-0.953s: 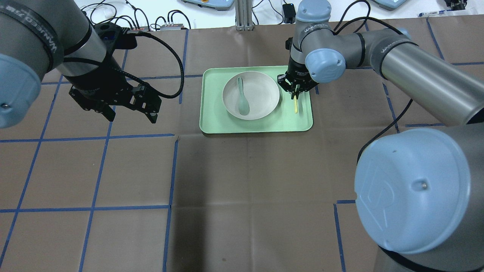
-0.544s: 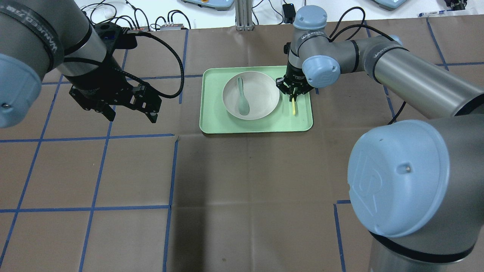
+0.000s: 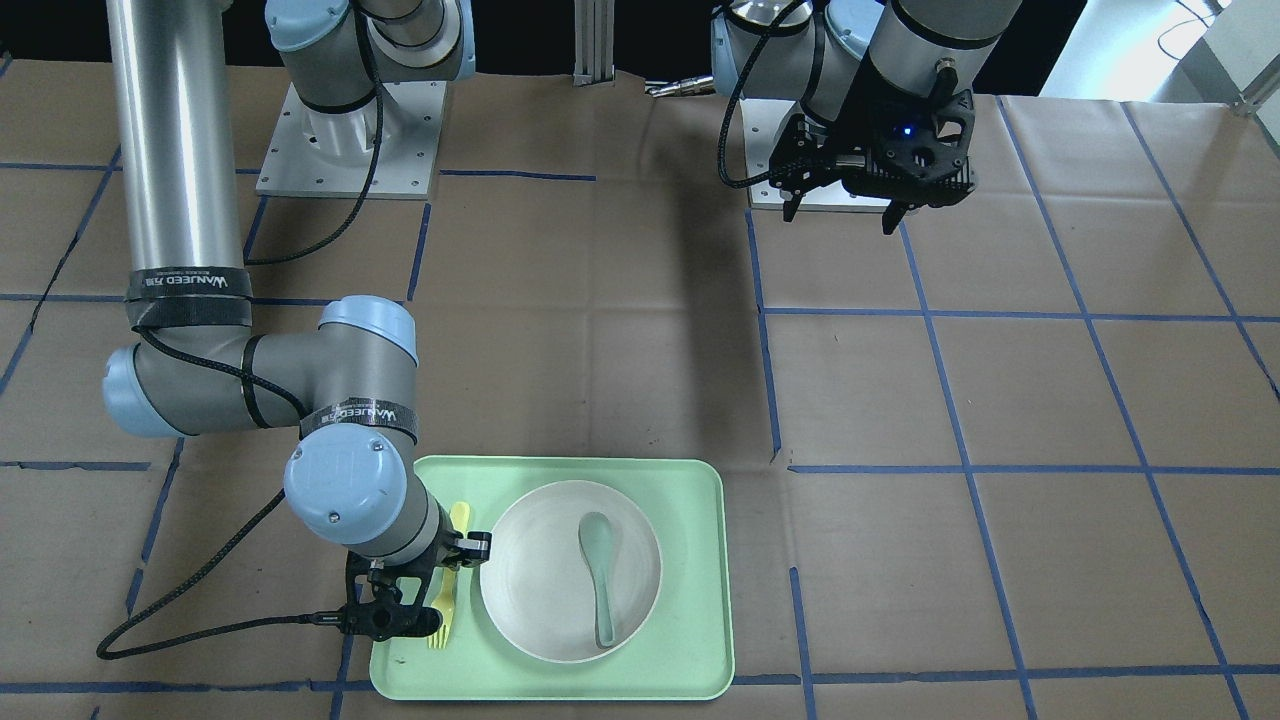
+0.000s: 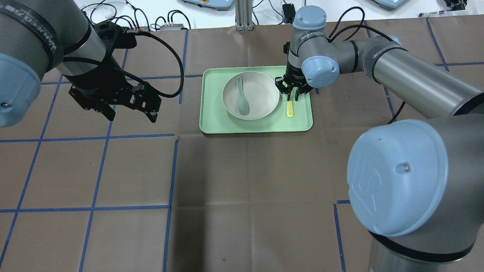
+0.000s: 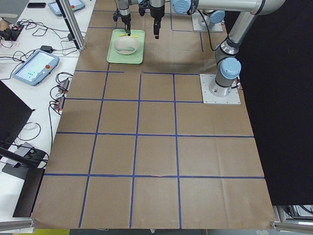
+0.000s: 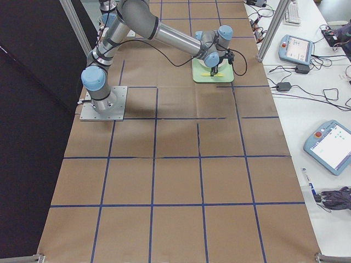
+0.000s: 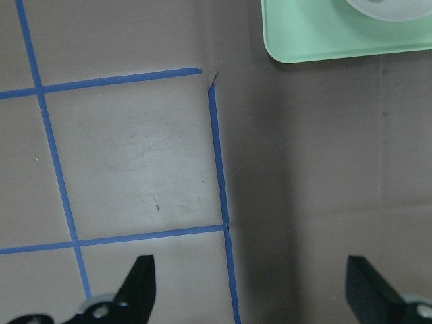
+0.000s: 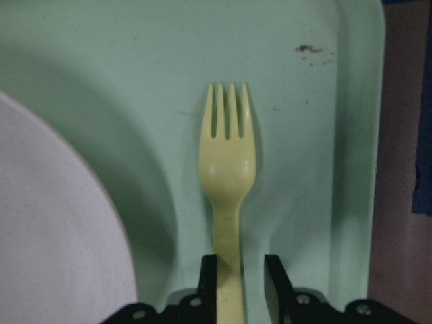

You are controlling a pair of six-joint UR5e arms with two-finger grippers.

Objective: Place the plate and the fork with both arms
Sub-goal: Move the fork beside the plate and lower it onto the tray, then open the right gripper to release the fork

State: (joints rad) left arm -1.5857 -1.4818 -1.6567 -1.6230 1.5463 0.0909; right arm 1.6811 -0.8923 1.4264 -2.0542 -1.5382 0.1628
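The off-white plate [image 4: 262, 94] sits on the mint-green tray [image 4: 257, 126], with a grey-green spoon [image 4: 242, 99] lying in it. The pale-yellow fork [image 4: 290, 109] lies flat on the tray just right of the plate. My right gripper [image 4: 292, 96] is low over the fork's handle end. In the right wrist view its fingers [image 8: 208, 277] straddle the handle of the fork [image 8: 228, 162] with a gap on one side, so it is open. My left gripper [image 4: 131, 113] hangs open and empty above the table, left of the tray.
The table is brown paper with a blue tape grid. In the left wrist view a corner of the tray [image 7: 324, 40] shows at the top right, over bare paper. Cables and devices lie beyond the far edge [image 4: 166, 22].
The right gripper has come down to the tray and opened. The fork, held edge-on before, now lies flat beside the plate. The left arm has not moved.
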